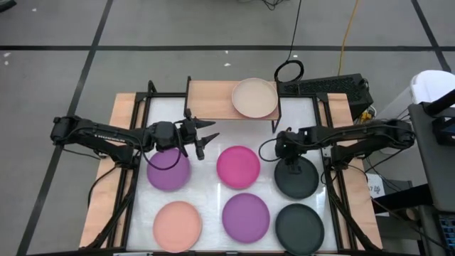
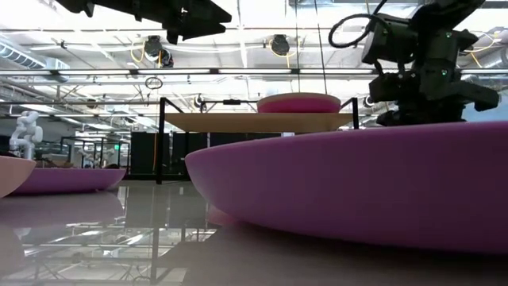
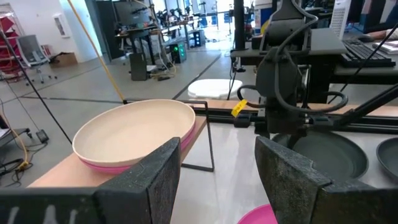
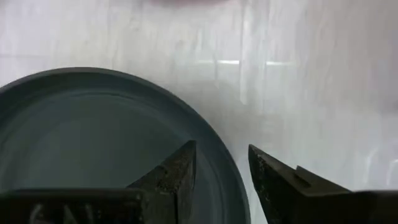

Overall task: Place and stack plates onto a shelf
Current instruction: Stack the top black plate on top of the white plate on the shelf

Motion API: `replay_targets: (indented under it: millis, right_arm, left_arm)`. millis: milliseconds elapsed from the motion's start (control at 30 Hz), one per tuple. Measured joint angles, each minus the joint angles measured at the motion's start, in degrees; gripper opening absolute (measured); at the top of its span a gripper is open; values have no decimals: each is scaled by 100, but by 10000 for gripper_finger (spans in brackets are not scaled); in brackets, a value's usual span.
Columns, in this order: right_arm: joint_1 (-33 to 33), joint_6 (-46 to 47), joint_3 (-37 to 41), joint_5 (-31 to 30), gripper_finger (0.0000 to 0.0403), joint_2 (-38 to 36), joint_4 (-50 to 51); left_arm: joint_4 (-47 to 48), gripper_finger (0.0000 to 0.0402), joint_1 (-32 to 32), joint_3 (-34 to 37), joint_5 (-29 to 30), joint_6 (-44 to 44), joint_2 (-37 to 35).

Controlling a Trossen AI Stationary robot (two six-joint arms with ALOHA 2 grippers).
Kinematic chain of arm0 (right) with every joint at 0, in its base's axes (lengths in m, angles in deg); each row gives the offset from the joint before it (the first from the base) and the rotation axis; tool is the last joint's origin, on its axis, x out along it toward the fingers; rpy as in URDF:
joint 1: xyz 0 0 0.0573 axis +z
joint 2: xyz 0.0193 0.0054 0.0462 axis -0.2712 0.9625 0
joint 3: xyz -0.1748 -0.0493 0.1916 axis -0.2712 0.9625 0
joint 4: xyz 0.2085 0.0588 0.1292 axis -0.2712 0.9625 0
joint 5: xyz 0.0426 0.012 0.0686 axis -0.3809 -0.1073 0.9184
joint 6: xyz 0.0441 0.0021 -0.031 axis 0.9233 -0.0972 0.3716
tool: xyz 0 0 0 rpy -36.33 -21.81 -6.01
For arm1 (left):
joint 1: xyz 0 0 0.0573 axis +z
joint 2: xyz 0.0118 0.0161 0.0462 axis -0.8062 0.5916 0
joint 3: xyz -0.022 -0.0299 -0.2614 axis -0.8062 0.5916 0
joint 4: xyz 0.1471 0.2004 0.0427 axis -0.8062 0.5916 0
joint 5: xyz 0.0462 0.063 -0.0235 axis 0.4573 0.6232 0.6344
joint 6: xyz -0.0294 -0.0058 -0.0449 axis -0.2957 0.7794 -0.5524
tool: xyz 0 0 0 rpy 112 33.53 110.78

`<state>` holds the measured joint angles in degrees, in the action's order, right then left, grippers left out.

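On the big white-topped, wood-edged table (image 1: 213, 117) six plates lay in two rows. At far left, the left gripper (image 1: 202, 137) hung above the table between the small light-wood shelf on thin black legs (image 1: 210, 96) and the back-row round matte purple plate (image 1: 168, 171), its jaws spread with nothing between them; the arm crossed over that plate's upper rim. Nearer the front edge on the left lay the round peach plate (image 1: 178, 226).

In the middle, the round magenta pink plate (image 1: 238, 166) sat in the back row and a second purple plate (image 1: 246, 216) sat in front of it, well apart from either gripper. Behind them, on the right half of the shelf, a round cream plate (image 1: 255, 98) rested on a second magenta pink plate (image 3: 99, 165), whose rim showed beneath it in the left wrist view. The shelf's left half was bare wood.

To the right, the right gripper (image 4: 222, 168) pointed down over the edge of the back-row round black plate (image 1: 296, 178), jaws parted, one finger (image 4: 174, 168) inside the rim and the other over the table; whether they touched the plate could not be told. A second black plate (image 1: 299, 226) lay in front. A black keyboard (image 1: 327, 87) sat just off the table behind the shelf's right end.
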<state>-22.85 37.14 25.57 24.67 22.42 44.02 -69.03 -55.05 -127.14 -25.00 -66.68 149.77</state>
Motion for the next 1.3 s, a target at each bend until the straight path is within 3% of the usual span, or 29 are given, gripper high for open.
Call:
replay_targets:
  millis: [400,600,667,1067,1300]
  right_arm:
    - [-348,-150,0,5,119,651,25]
    - [-344,-360,0,8,33,514,76]
    - [-344,-406,0,27,11,404,149]
    - [-342,-264,-305,140,1,-1052,294]
    - [-688,55,-1161,117,1,-1631,-801]
  left_arm:
    - [7,212,0,-2,-1,-49,0]
    - [8,212,0,-2,-1,-71,0]
    - [6,212,0,-2,-1,-71,0]
    - [-1,212,0,-2,-1,-93,0]
    - [-3,212,0,-2,0,-207,0]
